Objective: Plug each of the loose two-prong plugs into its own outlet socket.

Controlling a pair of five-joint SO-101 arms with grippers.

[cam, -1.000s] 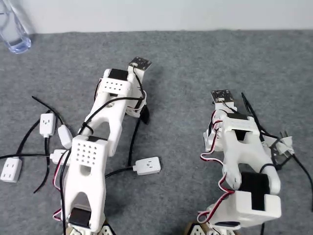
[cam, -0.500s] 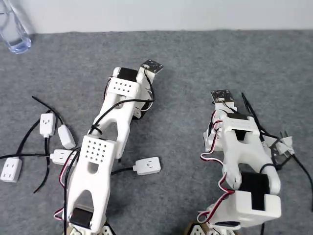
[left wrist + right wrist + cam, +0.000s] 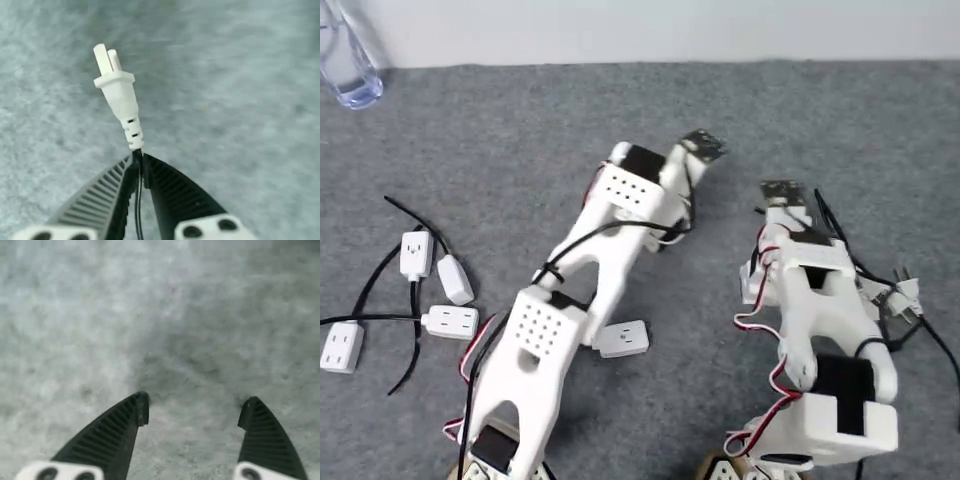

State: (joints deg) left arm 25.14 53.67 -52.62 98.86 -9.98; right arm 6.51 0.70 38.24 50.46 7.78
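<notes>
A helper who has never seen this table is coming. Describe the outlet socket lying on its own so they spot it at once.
On the grey table, find the long white arm stretched slantwise across the middle. Beside its lower link lies a white outlet socket. Unlike the four other sockets clustered near the table's left edge, it lies alone between the two arms.
</notes>
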